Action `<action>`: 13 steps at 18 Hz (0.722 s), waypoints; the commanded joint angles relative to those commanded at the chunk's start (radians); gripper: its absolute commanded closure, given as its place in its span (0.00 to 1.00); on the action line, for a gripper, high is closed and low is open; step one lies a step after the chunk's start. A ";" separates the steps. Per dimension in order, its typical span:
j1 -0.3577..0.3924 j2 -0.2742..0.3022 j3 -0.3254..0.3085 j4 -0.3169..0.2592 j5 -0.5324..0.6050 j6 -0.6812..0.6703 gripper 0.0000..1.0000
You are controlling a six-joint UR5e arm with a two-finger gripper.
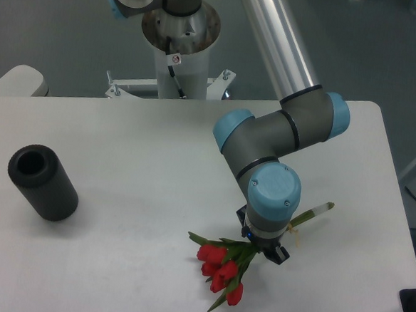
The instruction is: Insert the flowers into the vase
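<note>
Camera view: white table [159, 145]. Black vase [42, 182] near the left edge, hole in its top visible, well apart from everything else. Flowers [223, 265] are near the front edge, toward the right corner: red buds point front-left, pale stem sticks out to the right past the arm. Gripper [264, 249] sits right over the bunch where the leaves meet the stem; wrist hides the jaws, can't tell if clenched or released.
</note>
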 joint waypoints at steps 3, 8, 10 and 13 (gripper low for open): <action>0.002 0.002 -0.002 0.000 -0.002 0.000 1.00; 0.002 0.002 -0.002 0.000 -0.002 0.000 1.00; 0.000 0.002 -0.002 0.000 -0.009 -0.008 1.00; 0.005 0.006 -0.005 -0.006 -0.043 -0.034 1.00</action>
